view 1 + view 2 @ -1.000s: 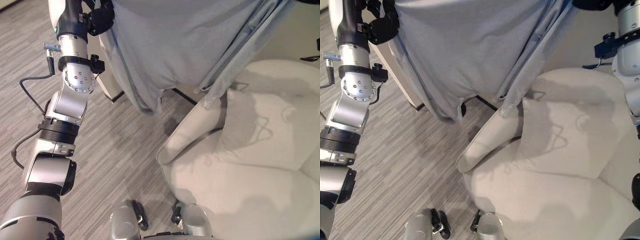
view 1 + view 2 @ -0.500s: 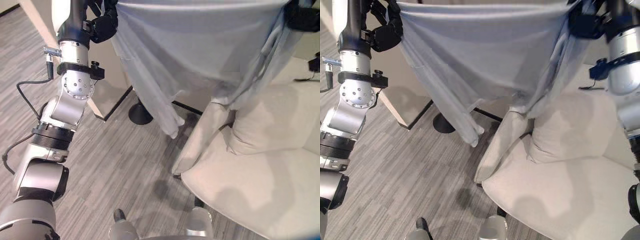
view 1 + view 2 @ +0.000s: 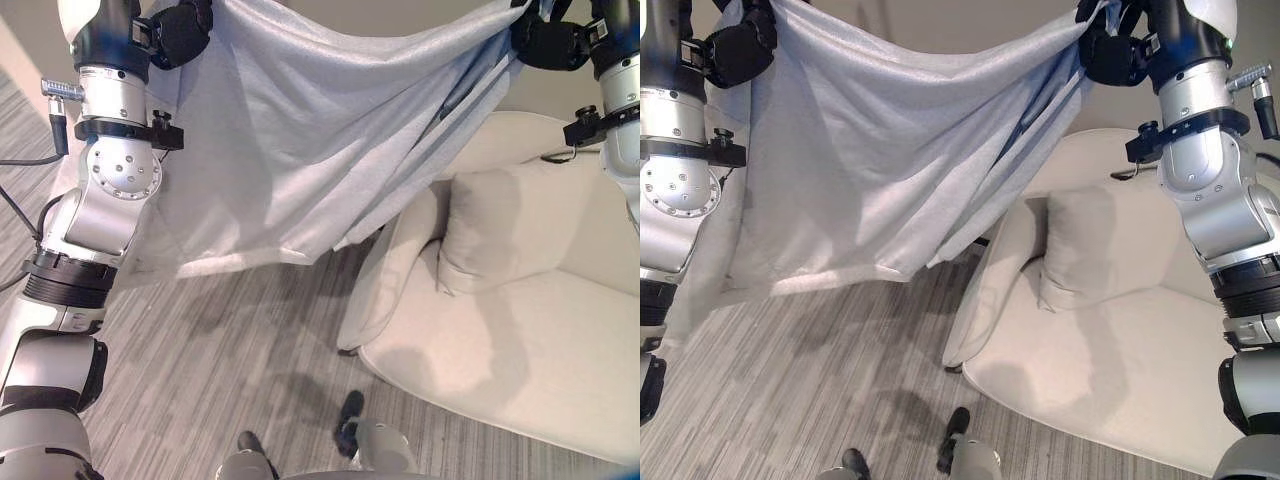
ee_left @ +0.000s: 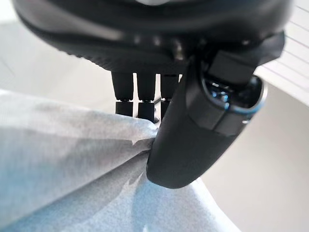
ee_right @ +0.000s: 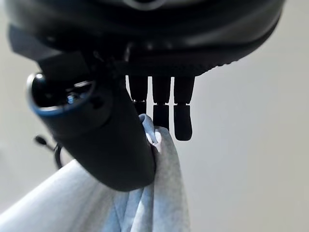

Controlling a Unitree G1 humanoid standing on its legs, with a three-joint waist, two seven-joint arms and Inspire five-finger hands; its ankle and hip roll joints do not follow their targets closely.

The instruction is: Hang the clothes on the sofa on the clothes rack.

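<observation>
A large pale blue-grey garment (image 3: pixel 300 150) hangs spread out in the air between my two raised hands, its lower edge well above the floor. My left hand (image 3: pixel 180 25) pinches its upper left corner; in the left wrist view the thumb (image 4: pixel 193 140) presses the cloth (image 4: pixel 72 164) against the fingers. My right hand (image 3: pixel 1115 50) holds the upper right corner, where the cloth (image 5: pixel 159 203) is bunched between thumb and fingers. The cream sofa (image 3: pixel 540 330) stands below and to the right, with a cushion (image 3: pixel 490 230) against its back.
Grey wood-look floor (image 3: pixel 230 340) lies left of and before the sofa. A plain light wall (image 3: pixel 970 25) rises behind the garment. The sofa's rounded arm (image 3: pixel 385 270) sits just under the garment's right part.
Both hands have moved and spread the garment wider and flatter. The camera has swung, so the sofa and floor sit differently; the wall edge and dark round base on the floor are now behind the cloth.
</observation>
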